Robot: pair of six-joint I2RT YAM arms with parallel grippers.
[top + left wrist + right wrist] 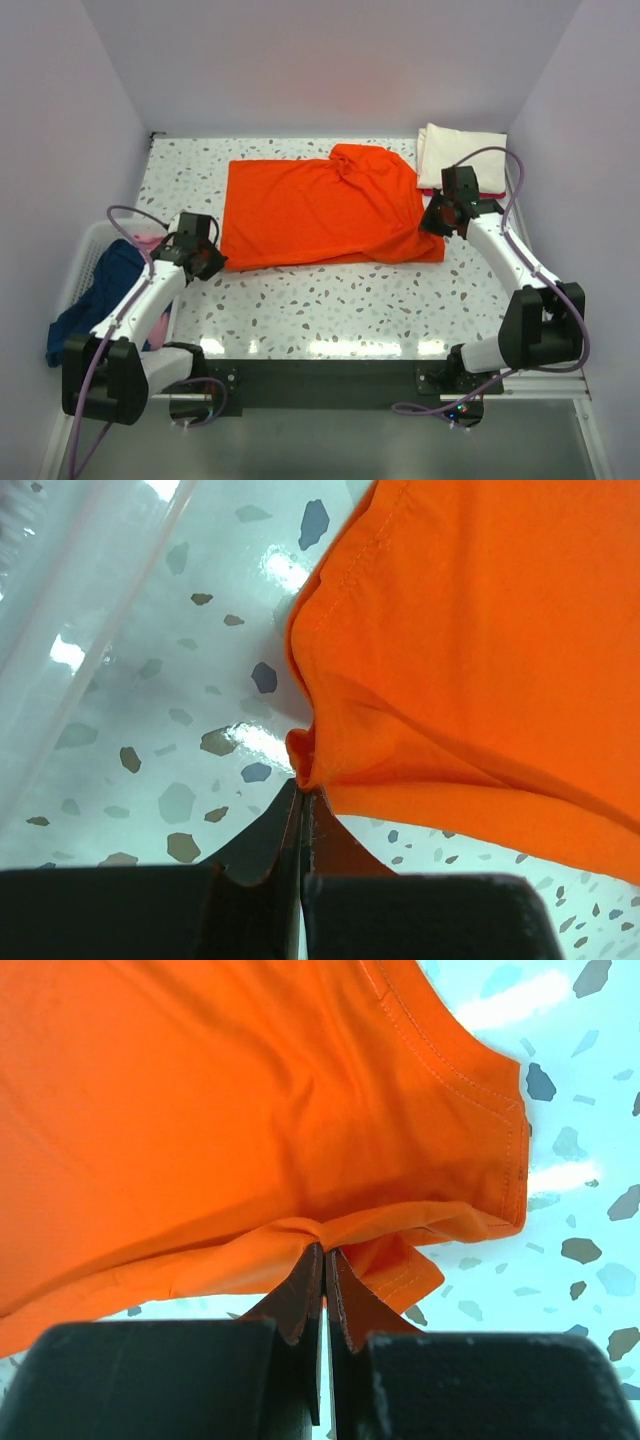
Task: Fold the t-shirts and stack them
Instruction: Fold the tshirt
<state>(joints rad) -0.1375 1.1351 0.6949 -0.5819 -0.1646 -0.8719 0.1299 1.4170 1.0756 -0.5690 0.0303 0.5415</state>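
Evidently the arms are set up for a fold. The orange t-shirt [320,205] lies spread across the middle of the speckled tabletop [330,310]. It is mostly flat, with some cloth bunched at its far right. One arm holds each side of the shirt, which looks meant to let the near part be lifted and carried over evenly rather than dragged askew.

The left hand [205,262] sits at the shirt's near-left corner. Its wrist view shows the dark jaws pressed together, with a small pucker of orange hem pinched at their tips. The right hand [437,218] is at the shirt's right edge, a little back from the near-right corner. Its jaws are likewise closed tight on a gathered fold of orange cloth, with a stitched hem running just beside the grip. Both pinches take only a little fabric, so a quick pull could slip it free.

A folded cream-white shirt [462,152] rests at the far right of the tabletop, with a sliver of red shirt [458,192] showing beneath it. This is probably the stack the orange one will join. At the left, the white basket [85,245] holds a navy shirt [100,295] and a pink shirt [150,243], crumpled and not yet folded, so the task appears to be partway through.
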